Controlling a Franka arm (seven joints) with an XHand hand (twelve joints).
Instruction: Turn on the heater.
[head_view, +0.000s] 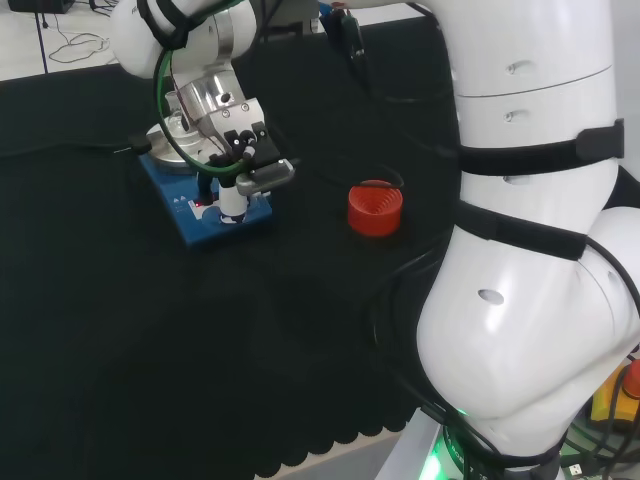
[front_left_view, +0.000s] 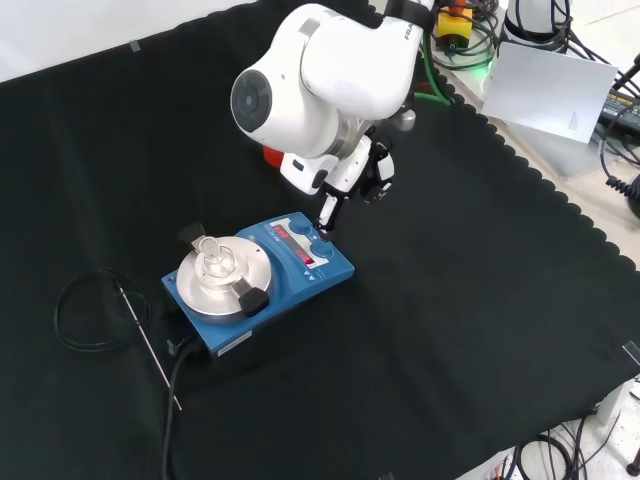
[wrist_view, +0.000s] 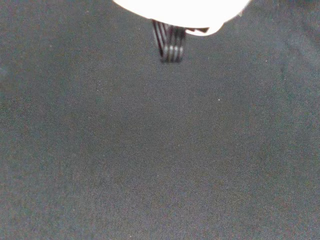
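Heater (front_left_view: 262, 278) controls sit right under my hand (front_left_view: 345, 175): one of my fingers (front_left_view: 327, 212) points down at a slant onto the blue front panel (front_left_view: 310, 250), at or just above a knob, while the rest look tucked back, holding nothing. In the front view the blue heater lies at about seven o'clock from my hand, its round metal plate (front_left_view: 215, 280) carrying a small clear glass piece (front_left_view: 212, 255). A red display strip appears lit on the panel, though I cannot tell what it reads. I judge the pressing step to be in hand; next I should confirm contact with the right control, then lift straight up. In the head view a red ribbed ring (head_view: 376, 207) stands on the desk (head_view: 200, 340) at three o'clock from the heater, well apart.
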